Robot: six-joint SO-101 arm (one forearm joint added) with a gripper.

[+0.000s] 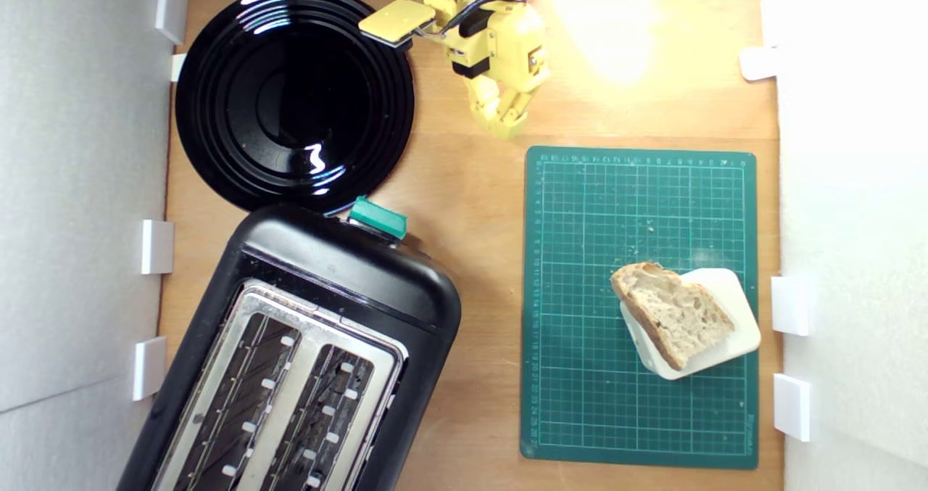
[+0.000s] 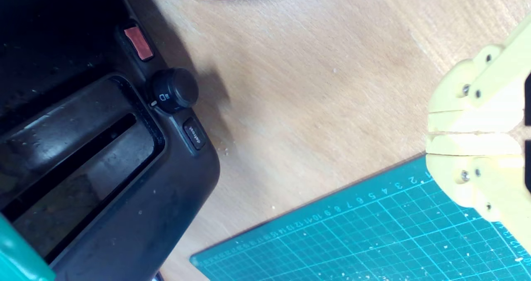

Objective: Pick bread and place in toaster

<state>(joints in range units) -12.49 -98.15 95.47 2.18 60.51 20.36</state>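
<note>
The bread [image 1: 676,310], a tan holey slice with brown crust, lies on a cream rounded block [image 1: 728,331] on the green cutting mat [image 1: 580,375], at the exterior view's lower right. The black toaster [image 1: 348,288] with silver top, two wire-guided slots and a teal lever knob [image 1: 378,217] fills the exterior view's lower left. My yellow gripper [image 1: 505,127] hangs near the table's far edge, above bare wood just beyond the mat, far from bread and toaster. Its jaws meet, shut and empty, in the wrist view [image 2: 429,132]. The wrist view shows the toaster's front [image 2: 124,189] with dial; the bread is outside it.
A round black plate [image 1: 293,99] lies beyond the toaster at the exterior view's upper left. White clips [image 1: 156,246] line both side edges of the wooden table [image 1: 471,259]. A bright light patch falls on the wood at the far right.
</note>
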